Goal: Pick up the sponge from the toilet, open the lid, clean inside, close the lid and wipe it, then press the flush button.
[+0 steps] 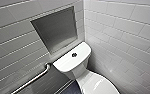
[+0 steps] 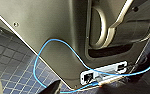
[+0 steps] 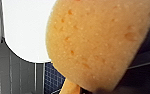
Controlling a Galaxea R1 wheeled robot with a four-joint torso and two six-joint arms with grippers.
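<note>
From above, a steel grab bar point(image 1: 33, 79) runs along the left wall below a grey niche point(image 1: 54, 28). Right of these stands the toilet point(image 1: 74, 71), with the flush button point(image 1: 74, 54) in its cistern top and the lid point(image 1: 96, 86) down. The left wrist view adds a blue cable point(image 2: 41, 57) over dark tiled floor point(image 2: 11, 60); I cannot tell how far open the left end effector is. The right wrist view alone has the sponge point(image 3: 96, 45), held in the right end effector, off the floor and beside a white toilet surface point(image 3: 26, 27).
</note>
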